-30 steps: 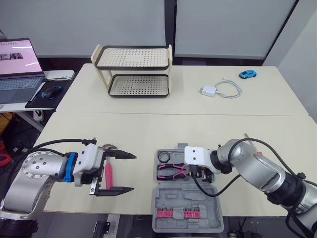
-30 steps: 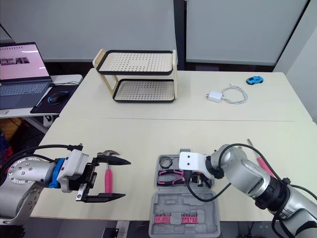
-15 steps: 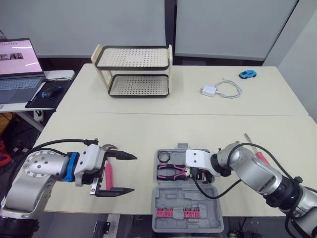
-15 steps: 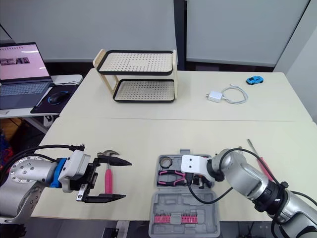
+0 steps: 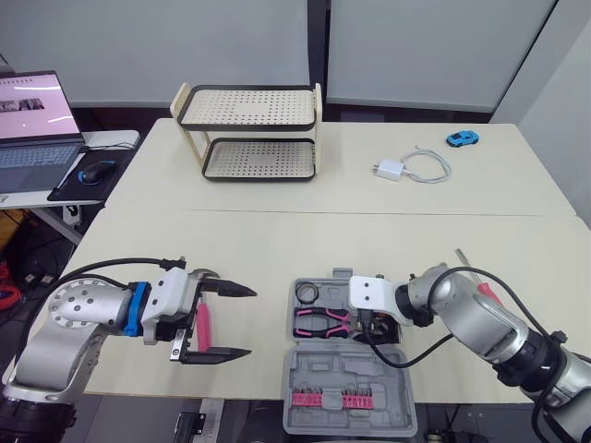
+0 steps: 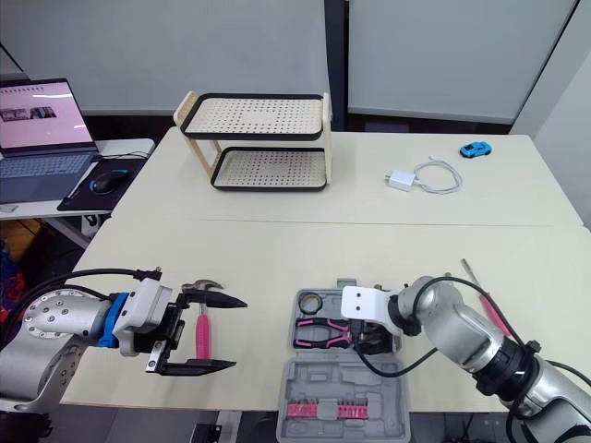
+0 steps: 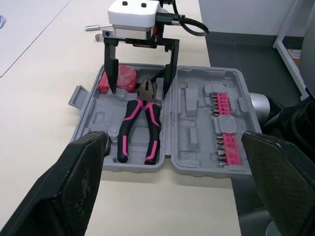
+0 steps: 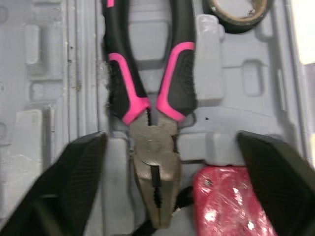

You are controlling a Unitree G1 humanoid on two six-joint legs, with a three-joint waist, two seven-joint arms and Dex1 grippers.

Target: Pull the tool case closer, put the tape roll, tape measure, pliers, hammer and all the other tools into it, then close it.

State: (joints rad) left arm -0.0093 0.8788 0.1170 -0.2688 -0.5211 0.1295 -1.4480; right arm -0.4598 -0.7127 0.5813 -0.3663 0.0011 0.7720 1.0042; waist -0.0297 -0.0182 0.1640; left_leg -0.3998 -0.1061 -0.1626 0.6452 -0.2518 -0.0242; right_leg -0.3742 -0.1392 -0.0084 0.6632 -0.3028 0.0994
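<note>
— Starting at the left, what can go wrong with the hammer [image 5: 201, 325]?
— The left fingers [image 5: 231, 290] stand wide open well above it, holding nothing. It lies on the bench [image 5: 277, 249], well apart from the case [image 5: 319, 374]. Both fingers are in the air, only overlapping its ends in my view. As I read it, a squeeze now would close on air above the hammer. Taken by the pink handle alone, the heavy head would likely swing down.
— And the case?
— It lies open at the near edge, with the lid hanging past it. A hard push on the lid, or the hammer dropped in, might tip it off the bench.
— What's inside?
— The tape roll [image 5: 306, 293] sits in its corner and the pliers [image 5: 319, 319] in their slot. A red block, probably the tape measure [image 7: 118, 78], lies just beside the pliers' nose. The right fingers [image 7: 111, 64] are spread and empty, one on each side of that nose. If they lift askew, they may catch the pliers and pull them out of the slot.
— Farther right?
— The screwdriver [image 5: 464, 260] lies on the bench beside the right arm. A sweep of the forearm could roll it off.
</note>
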